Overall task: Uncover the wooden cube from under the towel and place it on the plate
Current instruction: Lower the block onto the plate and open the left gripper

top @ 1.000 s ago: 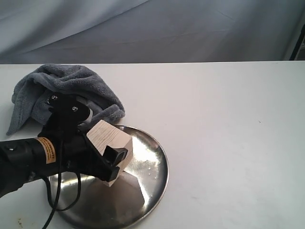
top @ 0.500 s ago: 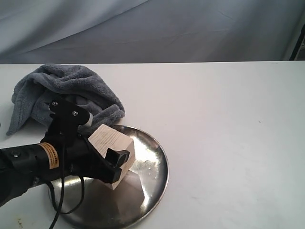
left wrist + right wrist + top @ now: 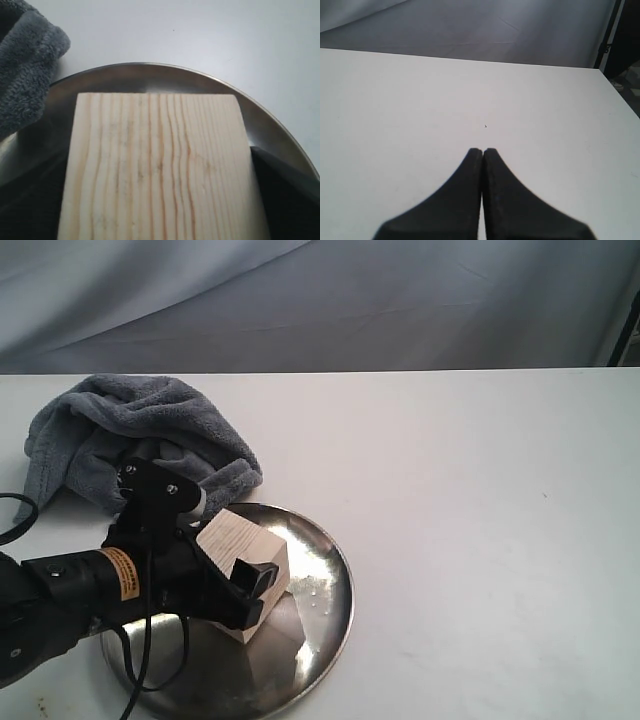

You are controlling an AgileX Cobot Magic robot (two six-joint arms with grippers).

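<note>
Wooden cube (image 3: 232,536), gripped by the left hand (image 3: 238,568), hides part of the plate (image 3: 336,608), the right hand (image 3: 482,152) closed.

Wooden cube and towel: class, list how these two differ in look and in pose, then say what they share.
Look: the wooden cube is pale tan, sharp-edged and grained; the towel is grey-blue, fluffy and crumpled. Pose: the cube is tilted between the jaws of the left gripper, over the plate; the towel lies loose on the table. Shared: both are on the exterior view's left.
</note>
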